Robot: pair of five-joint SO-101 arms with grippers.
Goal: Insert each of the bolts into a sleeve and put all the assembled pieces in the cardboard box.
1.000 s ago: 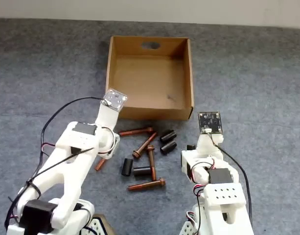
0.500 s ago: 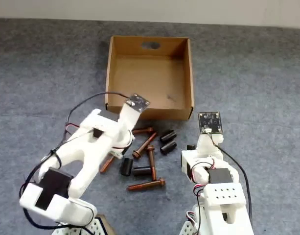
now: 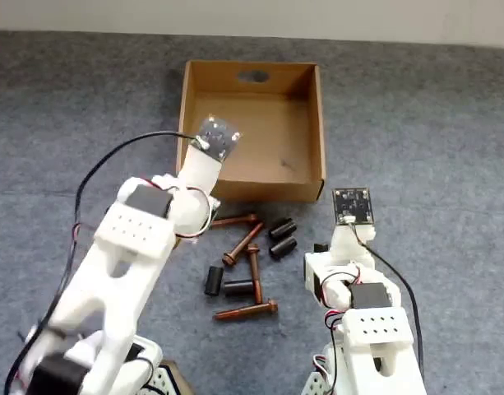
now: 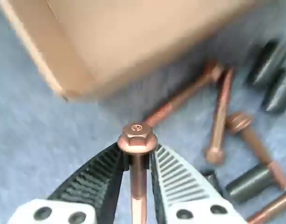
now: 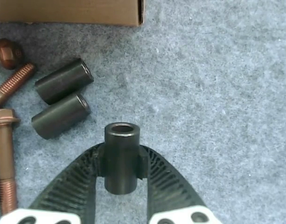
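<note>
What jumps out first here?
The left pincer is shut on a copper bolt, and the right pincer is shut on a black sleeve. Between the arms, loose bolts and sleeves lie on the carpet before the empty cardboard box.

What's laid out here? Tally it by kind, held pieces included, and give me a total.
Bolts: 5 (4 on the table, 1 in the left tool)
Sleeves: 5 (4 on the table, 1 in the right tool)
Cardboard box: 1
Total: 11
</note>
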